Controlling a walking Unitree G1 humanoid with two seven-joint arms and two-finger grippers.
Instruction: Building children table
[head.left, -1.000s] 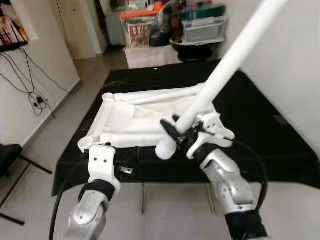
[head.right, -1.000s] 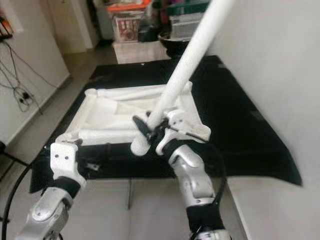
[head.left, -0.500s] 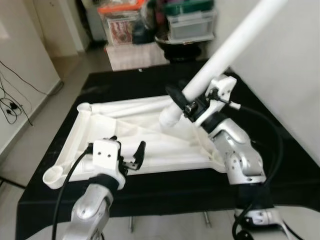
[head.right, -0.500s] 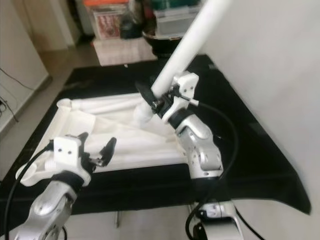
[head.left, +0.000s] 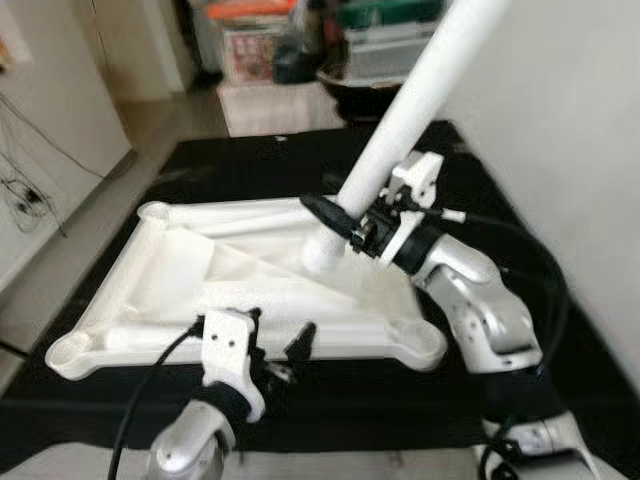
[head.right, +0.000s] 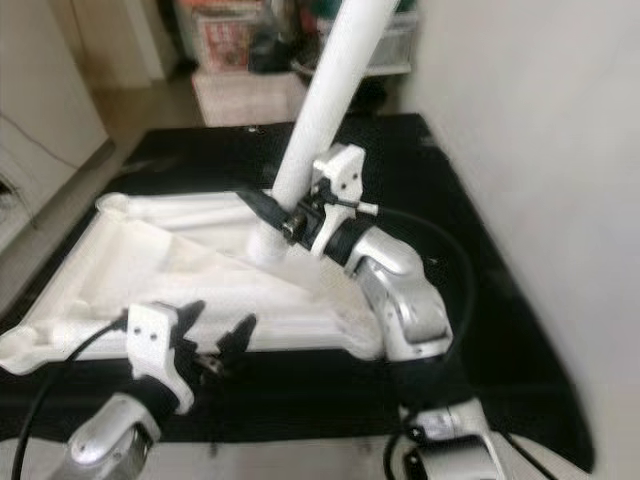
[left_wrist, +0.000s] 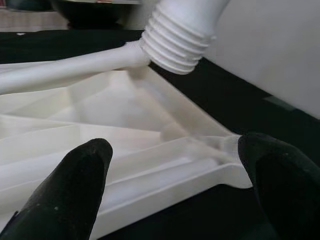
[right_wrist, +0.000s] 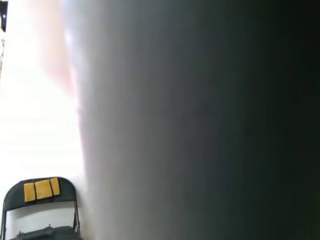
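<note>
Leg (head.left: 400, 140) tilted above tabletop (head.left: 180, 290) edge.

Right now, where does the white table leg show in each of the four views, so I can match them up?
Left eye view: the white table leg slants from top right to centre, gripped by the right pincer.
Right eye view: it runs from top centre to the middle.
Left wrist view: its threaded end is at the top, above the left pincer.
Right wrist view: a blurred pale surface up close, likely the leg; cannot tell.
Shared landmark: the white tabletop frame.
</note>
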